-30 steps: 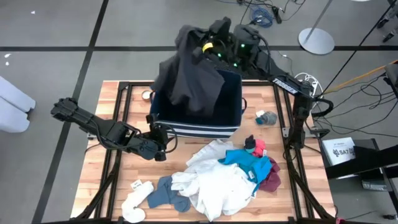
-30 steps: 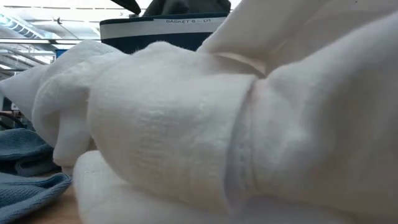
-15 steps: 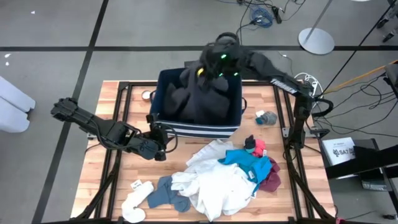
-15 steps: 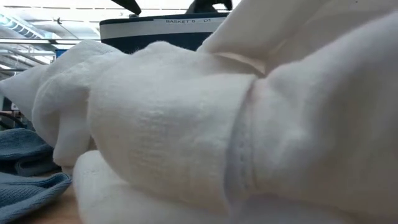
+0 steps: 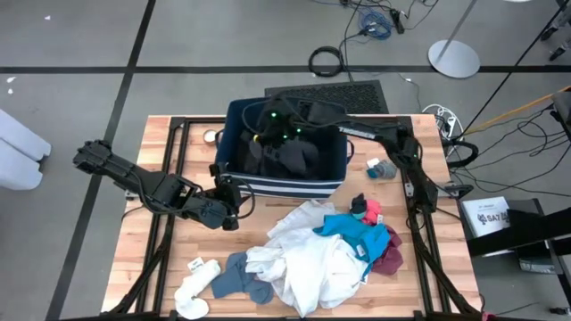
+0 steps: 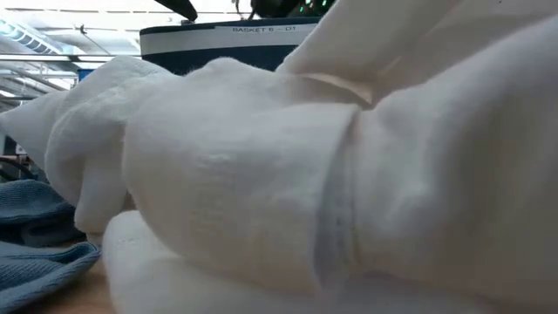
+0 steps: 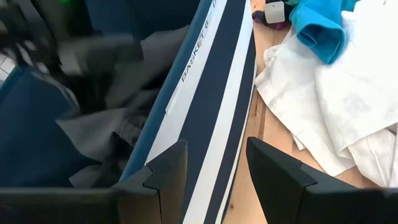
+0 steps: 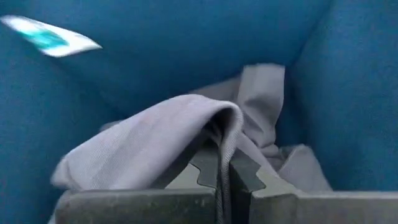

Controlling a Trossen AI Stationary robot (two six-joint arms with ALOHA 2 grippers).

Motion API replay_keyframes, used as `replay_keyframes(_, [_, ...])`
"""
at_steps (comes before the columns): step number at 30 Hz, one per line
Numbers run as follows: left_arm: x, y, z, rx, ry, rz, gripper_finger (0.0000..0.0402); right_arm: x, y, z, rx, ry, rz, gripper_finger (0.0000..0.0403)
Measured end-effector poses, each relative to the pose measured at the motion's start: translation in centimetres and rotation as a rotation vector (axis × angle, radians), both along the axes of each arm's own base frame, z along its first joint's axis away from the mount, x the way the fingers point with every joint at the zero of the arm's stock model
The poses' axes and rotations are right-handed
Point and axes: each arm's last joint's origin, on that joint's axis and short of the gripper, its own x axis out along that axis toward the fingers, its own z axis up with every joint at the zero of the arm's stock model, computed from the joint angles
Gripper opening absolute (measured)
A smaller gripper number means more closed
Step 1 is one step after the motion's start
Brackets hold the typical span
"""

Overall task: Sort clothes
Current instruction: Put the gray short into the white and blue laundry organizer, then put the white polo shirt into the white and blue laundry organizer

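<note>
The right pincer is down inside the navy fabric bin with white stripes, at twelve o'clock on the wooden counter, clamped shut on a fold of the large dark grey garment, which lies crumpled in the bin. Nothing else shows in the bin.

The left pincer hangs at the bin's striped front wall, at about nine o'clock, its jaws spread and empty.

The remaining clothes lie toward six o'clock from the bin: a large white piece, a teal-blue piece over a maroon one, red-pink socks, grey-blue socks and white socks. A small grey sock sits apart at three o'clock. The heap's long axis runs roughly eight to three. The left arm seems nearer its sock end.
</note>
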Motion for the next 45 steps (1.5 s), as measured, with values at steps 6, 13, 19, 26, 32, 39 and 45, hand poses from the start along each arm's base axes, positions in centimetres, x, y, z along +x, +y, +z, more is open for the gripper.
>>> replay_keyframes(6, [0.0, 0.0, 0.0, 0.000, 0.001, 0.000, 0.0176, 0.7, -1.1, -3.6, 0.084, 0.100, -0.075, 0.0004])
replay_keyframes(13, [0.0, 0.0, 0.0, 0.003, 0.003, -0.004, 0.0176, -0.4, -1.7, -3.9, 0.123, 0.191, -0.103, 0.0065])
replay_keyframes(19, [0.0, 0.0, 0.0, 0.015, 0.010, -0.015, 0.0176, -1.2, -1.1, -0.5, 0.161, 0.174, -0.155, 0.0161])
replay_keyframes(26, [0.0, 0.0, 0.0, 0.016, 0.010, -0.017, 0.0176, -2.9, 0.1, 6.5, 0.143, 0.013, -0.163, 0.0238])
replay_keyframes(32, [0.0, 0.0, 0.0, 0.016, 0.011, -0.018, 0.0176, -6.4, 1.5, 12.2, 0.131, -0.148, -0.173, 0.0261])
replay_keyframes(39, [0.0, 0.0, 0.0, 0.015, 0.010, -0.017, 0.0176, -11.8, 5.3, 17.5, 0.213, -0.225, -0.117, 0.0263])
replay_keyframes(45, [0.0, -0.1, 0.0, -0.008, 0.002, -0.007, 0.0176, -15.4, 11.8, 18.5, 0.286, -0.068, -0.002, 0.0263])
